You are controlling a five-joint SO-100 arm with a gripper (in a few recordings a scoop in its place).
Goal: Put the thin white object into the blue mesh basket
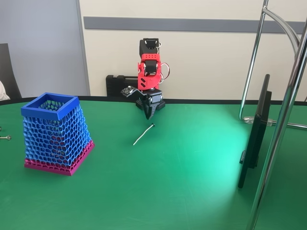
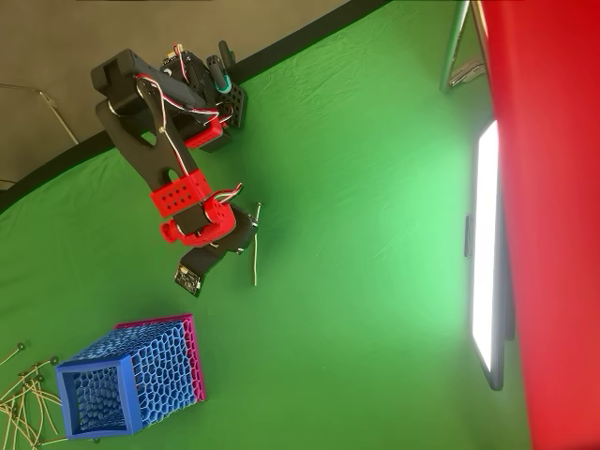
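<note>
The thin white object (image 1: pixel 143 135) (image 2: pixel 255 251) lies flat on the green table, its dark tip at the end toward the arm. My gripper (image 1: pixel 149 116) (image 2: pixel 240 240) hangs from the folded red and black arm and points down. It hovers just above and behind the stick's dark end without touching it, and its jaws look shut with nothing between them. The blue mesh basket (image 1: pixel 48 106) (image 2: pixel 161 371) stands upright at the left of the fixed view, well apart from the stick, on its magenta base band.
A black monitor (image 1: pixel 254 134) (image 2: pixel 487 253) stands edge-on at the right, beside chrome stand poles (image 1: pixel 283 124). The tip of a thin stick shows at the left table edge. Several thin sticks (image 2: pixel 21 398) lie beside the basket in the overhead view.
</note>
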